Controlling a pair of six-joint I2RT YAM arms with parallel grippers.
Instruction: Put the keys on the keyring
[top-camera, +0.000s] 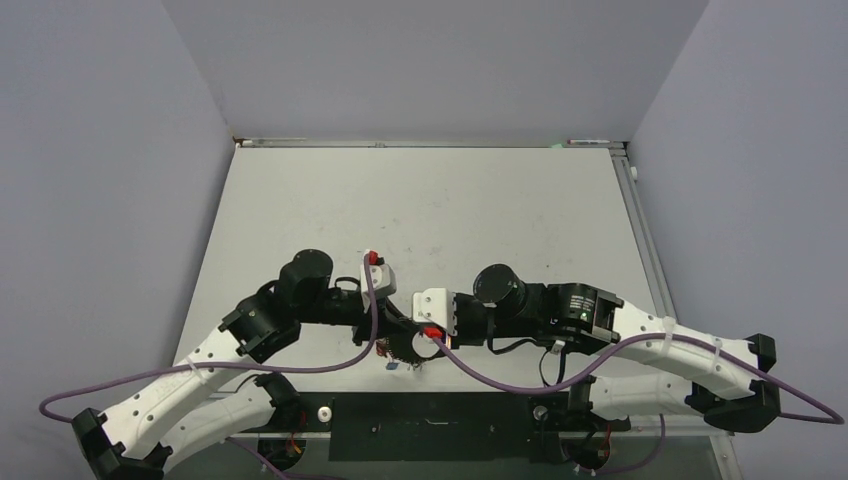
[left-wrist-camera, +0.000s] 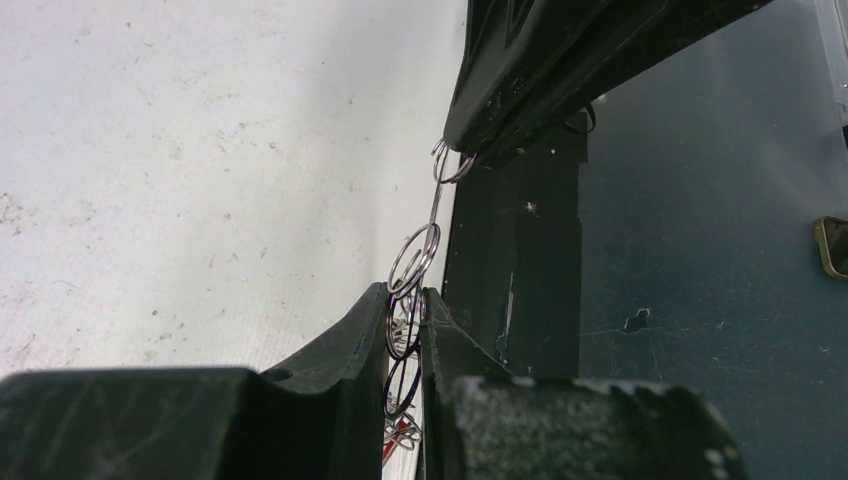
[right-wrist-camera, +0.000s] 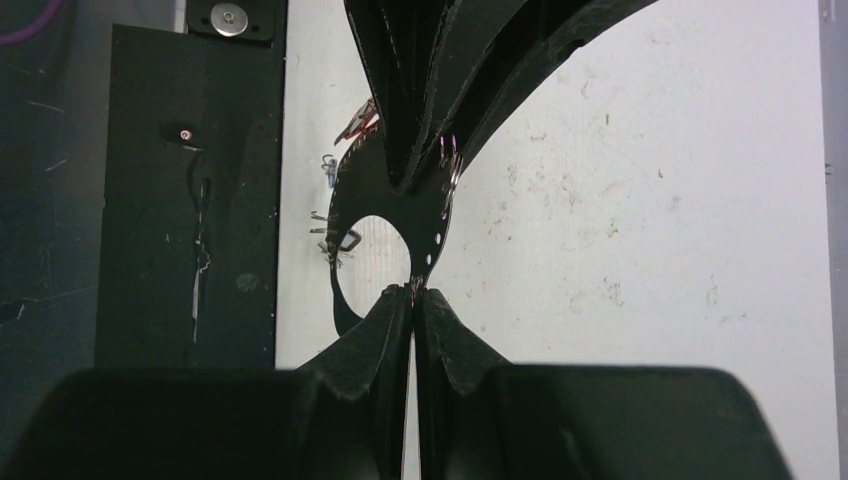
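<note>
My two grippers meet tip to tip well above the table's near middle. The keyring (top-camera: 401, 354) hangs between them; in the right wrist view it is a large dark ring (right-wrist-camera: 345, 215) with small silvery bits along its rim and red tags (right-wrist-camera: 358, 125). My right gripper (right-wrist-camera: 412, 292) is shut on its thin rim. My left gripper (left-wrist-camera: 408, 300) is shut on the dark ring's edge, with silvery rings (left-wrist-camera: 415, 258) sticking out above the fingertips. The right fingers (left-wrist-camera: 520, 90) pinch the ring's thin rim opposite. The left fingers (right-wrist-camera: 400, 90) close over the ring's top.
A black mounting plate (top-camera: 430, 425) lies along the near edge, right beside the grippers; it also shows in the right wrist view (right-wrist-camera: 190, 200). Purple cables (top-camera: 300, 365) loop round both arms. The white table (top-camera: 420, 200) stretches back to grey walls.
</note>
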